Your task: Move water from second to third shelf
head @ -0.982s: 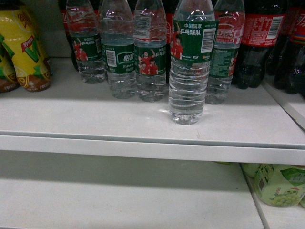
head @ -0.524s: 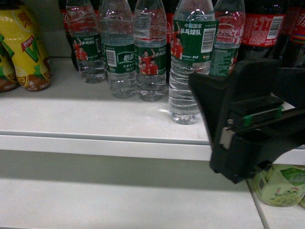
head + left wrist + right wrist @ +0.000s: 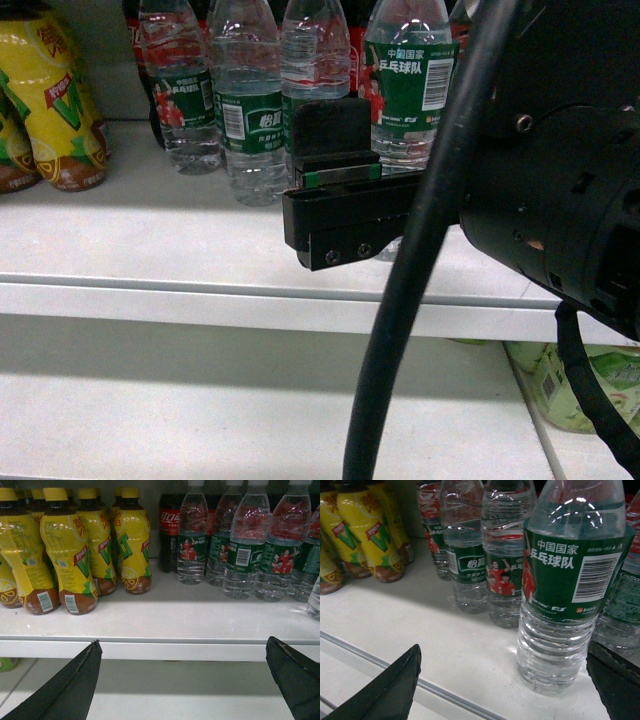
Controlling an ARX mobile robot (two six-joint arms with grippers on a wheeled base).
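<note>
Water [image 3: 570,585] stands upright on the second shelf [image 3: 470,665], forward of the row of matching bottles [image 3: 485,555] and nearest the shelf's front edge. My right gripper [image 3: 502,680] is level with its lower body: in the right wrist view the two dark fingertips [image 3: 395,690] sit wide apart, and the bottle base stands between them, closer to the right-hand finger. No finger surface touches the plastic yet, as far as I can judge.

In the head view my right arm [image 3: 560,190] and its cable [image 3: 430,250] cover the lower half of the target bottle; only its green label with the white barcode shows above the gripper block.

My left gripper [image 3: 182,680] is also spread apart and holds nothing. It faces the shelf edge further left, opposite the yellow tea bottles [image 3: 75,550], well apart from the target.

Task status, as judged:
- Approach: nearly complete.
- Grasp: not yet made.
- Lift, transfer and placement on the third shelf [image 3: 200,410]: all outstanding.

The third shelf shows bare white surface directly below the target. Green-labelled bottles [image 3: 590,385] occupy its right end, so placement should stay left of them.
</note>
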